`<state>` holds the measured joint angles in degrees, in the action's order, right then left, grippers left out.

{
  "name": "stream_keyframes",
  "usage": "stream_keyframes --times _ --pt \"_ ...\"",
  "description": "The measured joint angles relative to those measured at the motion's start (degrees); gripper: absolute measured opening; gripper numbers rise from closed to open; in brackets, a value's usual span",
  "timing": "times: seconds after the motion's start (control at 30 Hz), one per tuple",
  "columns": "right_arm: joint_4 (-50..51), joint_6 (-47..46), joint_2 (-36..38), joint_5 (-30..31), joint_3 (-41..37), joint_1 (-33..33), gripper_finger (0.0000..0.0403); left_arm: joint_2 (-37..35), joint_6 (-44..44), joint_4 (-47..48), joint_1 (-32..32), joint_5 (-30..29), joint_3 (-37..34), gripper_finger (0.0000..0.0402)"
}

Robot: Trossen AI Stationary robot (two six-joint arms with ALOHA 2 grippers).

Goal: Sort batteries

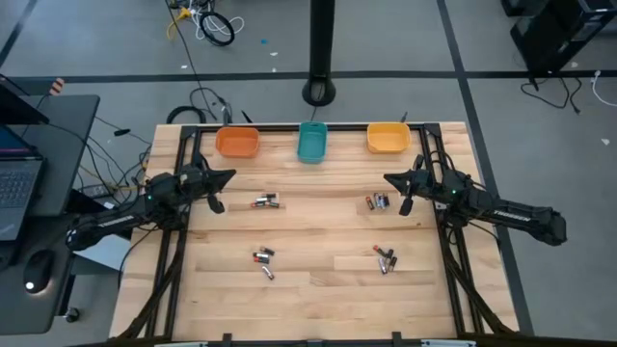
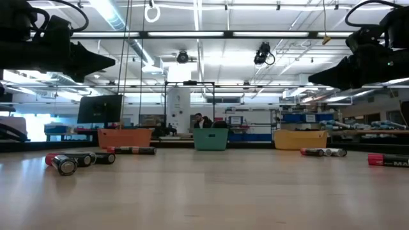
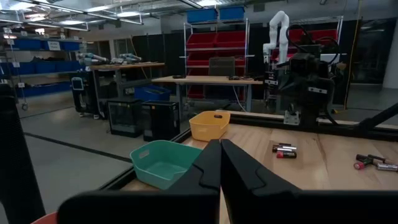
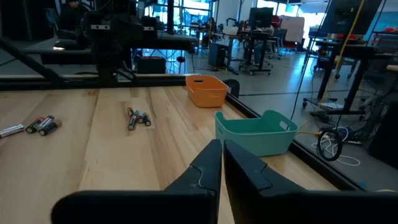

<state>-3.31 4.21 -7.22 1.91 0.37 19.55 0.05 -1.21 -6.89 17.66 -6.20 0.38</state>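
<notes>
A pale wooden slatted table fills the middle of the high view. Three small plastic bins line its upper edge: orange, teal, yellow. The tiny silver, black and red cylindrical batteries lie in four clusters, upper left, upper right, lower left and lower right. Judged risk: touching cells may roll or come up paired. The left gripper and right gripper hover, fingers pressed together, empty.

High view looks straight down; low view sits at tabletop level facing the teal bin; both wrist views also share it
</notes>
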Motion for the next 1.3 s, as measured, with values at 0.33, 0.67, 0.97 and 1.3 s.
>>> stream_keyframes --times 0.33,0.67,0.97,1.3 --pt "0.00 -0.01 0.02 0.00 -0.01 0.00 0.0030 0.00 -0.01 0.00 0.01 -0.02 0.00 0.0011" --pt "-1.11 0.02 0.02 5.83 0.02 0.21 0.0030 0.00 -0.02 0.00 0.00 -0.01 0.00 0.0011" --pt "-1.38 0.36 0.02 6.91 -0.01 0.22 0.0030 -0.01 -0.02 0.00 0.00 0.00 0.00 0.0011" --pt "-14.21 2.08 -0.01 7.41 -0.01 0.24 0.0030 0.00 -0.01 -0.01 0.00 0.00 0.00 0.0011"
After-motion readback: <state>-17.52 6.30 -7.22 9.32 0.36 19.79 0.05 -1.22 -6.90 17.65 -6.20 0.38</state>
